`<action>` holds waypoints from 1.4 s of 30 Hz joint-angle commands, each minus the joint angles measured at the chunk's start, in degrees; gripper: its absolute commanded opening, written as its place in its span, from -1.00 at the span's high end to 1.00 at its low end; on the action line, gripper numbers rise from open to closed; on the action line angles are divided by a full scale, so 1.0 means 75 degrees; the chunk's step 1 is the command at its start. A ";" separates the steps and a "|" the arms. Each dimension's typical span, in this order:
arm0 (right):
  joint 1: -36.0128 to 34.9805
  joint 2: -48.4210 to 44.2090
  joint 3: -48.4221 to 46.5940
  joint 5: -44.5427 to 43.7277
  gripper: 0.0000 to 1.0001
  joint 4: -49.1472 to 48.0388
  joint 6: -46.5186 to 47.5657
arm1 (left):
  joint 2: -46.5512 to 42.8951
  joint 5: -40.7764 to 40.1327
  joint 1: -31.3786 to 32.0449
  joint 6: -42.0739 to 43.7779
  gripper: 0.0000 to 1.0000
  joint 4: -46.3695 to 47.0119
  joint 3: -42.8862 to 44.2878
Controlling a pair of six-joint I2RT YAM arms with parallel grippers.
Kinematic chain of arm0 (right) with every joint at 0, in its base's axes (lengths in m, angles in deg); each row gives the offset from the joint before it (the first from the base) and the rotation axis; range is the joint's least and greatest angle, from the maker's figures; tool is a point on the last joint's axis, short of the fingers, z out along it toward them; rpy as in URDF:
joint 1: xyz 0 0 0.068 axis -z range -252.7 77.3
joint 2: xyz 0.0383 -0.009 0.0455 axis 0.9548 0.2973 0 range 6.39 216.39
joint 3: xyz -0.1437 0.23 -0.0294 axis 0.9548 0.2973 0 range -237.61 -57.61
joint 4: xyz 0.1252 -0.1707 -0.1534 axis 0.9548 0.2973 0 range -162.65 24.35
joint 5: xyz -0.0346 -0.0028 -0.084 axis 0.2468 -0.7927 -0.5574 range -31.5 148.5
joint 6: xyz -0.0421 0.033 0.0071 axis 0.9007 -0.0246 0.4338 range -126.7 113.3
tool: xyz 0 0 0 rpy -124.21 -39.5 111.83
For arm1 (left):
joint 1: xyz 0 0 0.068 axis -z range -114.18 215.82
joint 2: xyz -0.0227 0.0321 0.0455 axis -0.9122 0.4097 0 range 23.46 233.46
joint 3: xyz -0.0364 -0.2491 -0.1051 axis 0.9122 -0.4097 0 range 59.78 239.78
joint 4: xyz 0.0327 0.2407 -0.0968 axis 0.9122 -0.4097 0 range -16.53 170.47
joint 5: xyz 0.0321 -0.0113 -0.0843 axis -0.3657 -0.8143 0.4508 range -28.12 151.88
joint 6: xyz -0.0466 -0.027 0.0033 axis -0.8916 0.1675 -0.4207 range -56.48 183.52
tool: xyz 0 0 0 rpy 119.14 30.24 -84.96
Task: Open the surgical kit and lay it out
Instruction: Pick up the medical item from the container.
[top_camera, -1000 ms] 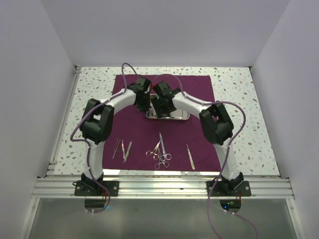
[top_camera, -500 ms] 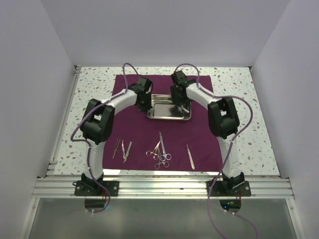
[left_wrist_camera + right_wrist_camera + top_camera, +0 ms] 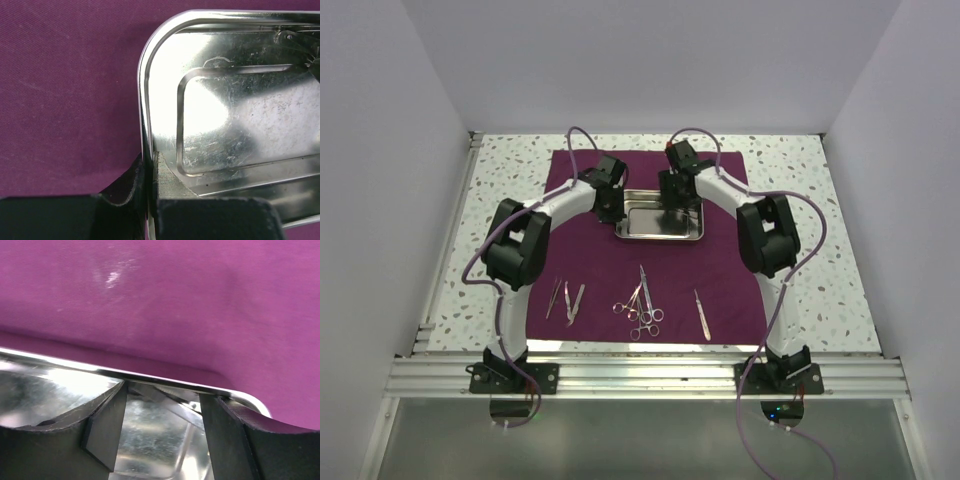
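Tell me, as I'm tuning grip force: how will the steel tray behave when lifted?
Probably stiff: the steel tray shows no bending where the left gripper pinches its rim. Likely slippery, being mirror-polished. Shallow and thin-walled, so probably light.

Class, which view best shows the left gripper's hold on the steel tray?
Left wrist: the left gripper is shut on the steel tray rim, close up. Top external shows it at the tray's left edge; right wrist misses it.
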 commanded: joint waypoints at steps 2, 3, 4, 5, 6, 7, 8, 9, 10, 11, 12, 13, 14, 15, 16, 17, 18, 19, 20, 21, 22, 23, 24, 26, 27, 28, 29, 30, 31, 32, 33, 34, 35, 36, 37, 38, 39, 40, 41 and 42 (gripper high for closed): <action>0.0027 0.0531 0.0733 0.1980 -0.21 0.0611 0.0177 | -0.0154 -0.0175 0.0017 0.0320 1.00 -0.0682 -0.0071; 0.0004 0.0519 0.0942 0.2146 -0.16 0.0599 0.0118 | -0.0130 -0.0186 0.0017 0.0332 1.00 -0.0705 -0.0047; 0.0004 0.0484 0.1084 0.2275 0.00 0.0541 0.0037 | -0.0119 -0.0186 0.0017 0.0355 1.00 -0.0717 -0.0035; -0.0008 0.0449 0.1247 0.2451 0.06 0.0482 -0.0069 | -0.0095 -0.0198 0.0017 0.0402 1.00 -0.0740 0.0000; -0.0019 0.0355 0.1516 0.2545 0.13 0.0423 -0.0128 | -0.0083 -0.0221 0.0006 0.0426 1.00 -0.0787 0.0046; -0.0043 0.0331 0.1623 0.2651 0.27 0.0388 -0.0140 | -0.0083 -0.0233 0.0005 0.0449 1.00 -0.0799 0.0082; -0.0078 0.0308 0.1728 0.2698 0.29 0.0411 -0.0152 | -0.0072 -0.0245 0.0005 0.0496 1.00 -0.0822 0.0093; -0.0101 0.0319 0.1846 0.2733 0.34 0.0434 -0.0140 | -0.0060 -0.0257 -0.0018 0.0519 1.00 -0.0846 0.0152; -0.0148 0.0319 0.1893 0.2722 0.49 0.0493 -0.0117 | -0.0048 -0.0257 -0.0018 0.0543 1.00 -0.0858 0.0175; -0.0195 0.0331 0.1940 0.2687 0.55 0.0528 -0.0082 | -0.0025 -0.0257 -0.0030 0.0578 1.00 -0.0858 0.0199; -0.0230 0.0366 0.1975 0.2664 0.75 0.0586 -0.0070 | -0.0013 -0.0257 -0.0053 0.0590 1.00 -0.0869 0.0222; -0.0277 0.0389 0.1999 0.2640 0.87 0.0633 -0.0070 | -0.0001 -0.0257 -0.0065 0.0602 1.00 -0.0893 0.0234; -0.0300 0.0390 0.2057 0.2605 0.98 0.0645 -0.0070 | -0.0001 -0.0245 -0.0065 0.0613 1.00 -0.0881 0.0246; -0.0312 0.0366 0.2092 0.2582 1.00 0.0634 -0.0070 | 0.0010 -0.0245 -0.0077 0.0613 1.00 -0.0893 0.0246; -0.0359 0.0343 0.2116 0.2570 1.00 0.0622 -0.0093 | -0.0001 -0.0233 -0.0077 0.0625 1.00 -0.0893 0.0246; -0.0406 0.0320 0.2116 0.2547 1.00 0.0622 -0.0093 | -0.0001 -0.0233 -0.0077 0.0625 1.00 -0.0881 0.0234; -0.0441 0.0296 0.2081 0.2512 1.00 0.0668 -0.0070 | -0.0001 -0.0222 -0.0077 0.0625 1.00 -0.0881 0.0234; -0.0511 0.0203 0.2046 0.2349 1.00 0.0704 -0.0012 | -0.0013 -0.0222 -0.0077 0.0614 1.00 -0.0893 0.0223; -0.0558 0.0144 0.1918 0.2289 1.00 0.0750 0.0024 | -0.0036 -0.0222 -0.0077 0.0613 1.00 -0.0881 0.0211; -0.0593 0.0086 0.1824 0.2242 1.00 0.0844 0.0036 | -0.0048 -0.0222 -0.0077 0.0602 1.00 -0.0870 0.0188; -0.0605 -0.0054 0.1730 0.2184 1.00 0.0903 0.0071 | -0.0083 -0.0222 -0.0077 0.0579 1.00 -0.0870 0.0187; -0.0605 -0.0125 0.1486 0.2067 1.00 0.0973 0.0083 | -0.0083 -0.0222 -0.0077 0.0578 1.00 -0.0870 0.0176; -0.0617 -0.0207 0.1356 0.2043 1.00 0.1101 0.0094 | -0.0107 -0.0222 -0.0077 0.0567 1.00 -0.0858 0.0176; -0.0605 -0.0487 0.1098 0.1903 1.00 0.1196 0.0095 | -0.0130 -0.0222 -0.0077 0.0543 1.00 -0.0846 0.0187; -0.0617 -0.0594 0.0853 0.1797 1.00 0.1266 0.0083 | -0.0142 -0.0222 -0.0077 0.0532 1.00 -0.0846 0.0211; -0.0617 -0.0676 0.0735 0.1762 1.00 0.1290 0.0071 | -0.0154 -0.0222 -0.0077 0.0508 1.00 -0.0846 0.0234; -0.0617 -0.0851 0.0490 0.1715 1.00 0.1348 0.0071 | -0.0154 -0.0222 -0.0077 0.0496 1.00 -0.0858 0.0269; -0.0605 -0.0934 0.0383 0.1633 1.00 0.1395 0.0071 | -0.0154 -0.0222 -0.0065 0.0485 1.00 -0.0869 0.0304; -0.0617 -0.1027 0.0301 0.1597 1.00 0.1407 0.0071 | -0.0154 -0.0198 -0.0077 0.0450 1.00 -0.0870 0.0328; -0.0617 -0.1214 0.0184 0.1551 1.00 0.1407 0.0071 | -0.0142 -0.0163 -0.0088 0.0426 1.00 -0.0881 0.0386; -0.0605 -0.1332 0.0171 0.1457 1.00 0.1361 0.0071 | -0.0130 -0.0140 -0.0088 0.0403 1.00 -0.0881 0.0421; -0.0617 -0.1414 0.0159 0.1422 1.00 0.1325 0.0071 | -0.0095 -0.0128 -0.0088 0.0379 1.00 -0.0881 0.0445; -0.0605 -0.1485 0.0124 0.1363 1.00 0.1325 0.0071 | -0.0095 -0.0093 -0.0088 0.0356 1.00 -0.0893 0.0468; -0.0617 -0.1648 0.0101 0.1316 1.00 0.1337 0.0071 | -0.0095 -0.0069 -0.0088 0.0332 1.00 -0.0881 0.0480; -0.0605 -0.1731 0.0077 0.1316 1.00 0.1372 0.0071 | -0.0072 -0.0069 -0.0088 0.0309 1.00 -0.0870 0.0469; -0.0605 -0.1801 0.0042 0.1188 1.00 0.1418 0.0059 | -0.0083 -0.0058 -0.0088 0.0297 1.00 -0.0870 0.0492; -0.0605 -0.1976 0.0065 0.1164 1.00 0.1465 0.0059 | -0.0072 -0.0058 -0.0088 0.0297 1.00 -0.0858 0.0515; -0.0605 -0.2082 0.0077 0.1082 1.00 0.1489 0.0071 | -0.0060 -0.0058 -0.0088 0.0285 1.00 -0.0858 0.0504; -0.0605 -0.2187 0.0135 0.1023 1.00 0.1524 0.0048 | -0.0048 -0.0069 -0.0088 0.0285 1.00 -0.0835 0.0550; -0.0605 -0.2293 0.0205 0.0942 1.00 0.1548 0.0036 | -0.0025 -0.0069 -0.0088 0.0285 1.00 -0.0834 0.0574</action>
